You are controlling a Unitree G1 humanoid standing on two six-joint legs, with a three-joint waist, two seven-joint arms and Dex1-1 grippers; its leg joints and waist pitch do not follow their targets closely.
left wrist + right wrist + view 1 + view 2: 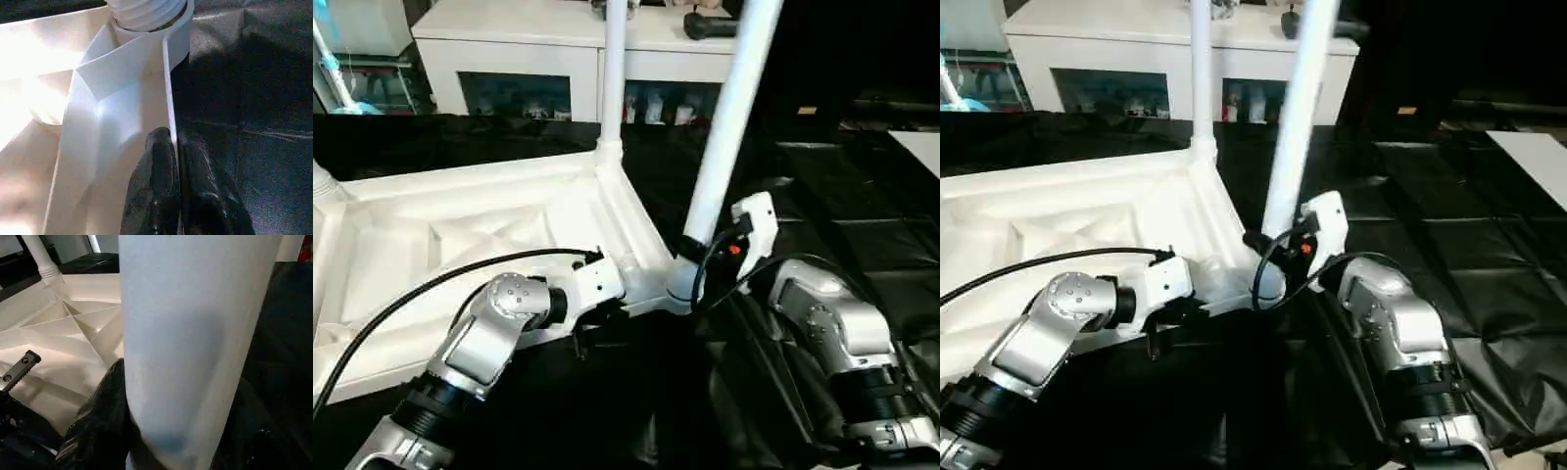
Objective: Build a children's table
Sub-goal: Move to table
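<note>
Black fingers (161,196) of the left end effector (590,315) are pinching the tabletop (460,245) rim, while the right end effector (693,257) is gripping the leaning leg (724,127) just above its near-corner socket (677,284).

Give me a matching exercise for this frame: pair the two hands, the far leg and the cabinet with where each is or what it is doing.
Things:
1. left hand
2. right hand
3. far leg
4. cabinet

States:
A. stands upright in a far corner socket
B. closed around the leaning near leg, low down
C. pinched on the tabletop rim
D. behind the work, with glass doors

Pairs: 1-C, 2-B, 3-A, 4-D
</note>
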